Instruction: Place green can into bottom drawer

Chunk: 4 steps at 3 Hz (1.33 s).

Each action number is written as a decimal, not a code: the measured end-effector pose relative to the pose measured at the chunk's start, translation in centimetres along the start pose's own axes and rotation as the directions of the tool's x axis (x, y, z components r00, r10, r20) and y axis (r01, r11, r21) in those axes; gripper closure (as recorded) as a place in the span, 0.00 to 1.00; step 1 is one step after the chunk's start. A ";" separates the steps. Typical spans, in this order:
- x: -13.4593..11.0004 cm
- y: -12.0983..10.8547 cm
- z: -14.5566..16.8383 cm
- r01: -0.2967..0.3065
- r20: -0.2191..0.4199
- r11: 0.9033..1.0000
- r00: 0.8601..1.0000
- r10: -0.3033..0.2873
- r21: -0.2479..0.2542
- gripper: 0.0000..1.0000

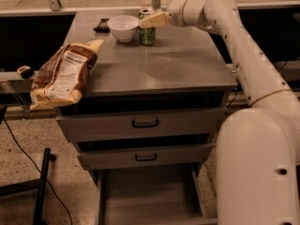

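Note:
The green can (pixel 147 34) stands upright at the back of the grey cabinet top (pixel 159 64), just right of a white bowl (pixel 123 27). My gripper (pixel 153 19) reaches in from the right and sits at the can's upper part, just below its top rim. The bottom drawer (pixel 150 193) is pulled out at the foot of the cabinet, and its flat grey floor shows nothing in it.
A brown chip bag (pixel 63 74) lies over the cabinet's left edge. A small black object (pixel 102 25) lies left of the bowl. The two upper drawers (pixel 145 123) with black handles are slightly ajar. My white arm and base (pixel 258 172) fill the right side.

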<state>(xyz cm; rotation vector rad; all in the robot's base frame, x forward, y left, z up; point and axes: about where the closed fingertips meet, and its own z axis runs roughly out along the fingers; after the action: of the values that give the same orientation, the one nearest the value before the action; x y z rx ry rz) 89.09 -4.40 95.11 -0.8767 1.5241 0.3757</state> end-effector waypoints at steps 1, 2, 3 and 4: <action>0.6 0.1 2.9 -0.081 0.061 0.996 0.995 0.082 -0.023 0.16; 1.5 0.5 4.3 -0.132 0.055 0.990 0.989 0.134 -0.041 0.39; 1.1 -1.1 3.2 -0.164 0.041 0.986 0.986 0.163 0.021 0.63; -0.7 -2.2 0.2 -0.166 0.093 0.980 0.983 0.156 0.106 0.86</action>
<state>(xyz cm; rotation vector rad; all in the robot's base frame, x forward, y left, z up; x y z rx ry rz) 90.75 -5.50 96.28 -0.6425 1.5276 0.4338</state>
